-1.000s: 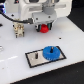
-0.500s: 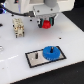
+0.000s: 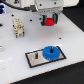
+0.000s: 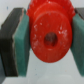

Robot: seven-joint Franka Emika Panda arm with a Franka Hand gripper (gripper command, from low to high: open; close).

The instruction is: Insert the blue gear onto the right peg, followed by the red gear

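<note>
Red gear [image 4: 49,37] clamped in end effector [image 3: 49,21], white table [image 3: 20,60], dark surroundings

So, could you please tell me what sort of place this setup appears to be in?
Probably a robotics lab bench rather than a factory: a plain white tabletop, a small black-edged silver base plate carrying the blue gear, and the arm's pincer holding the red gear.
</note>
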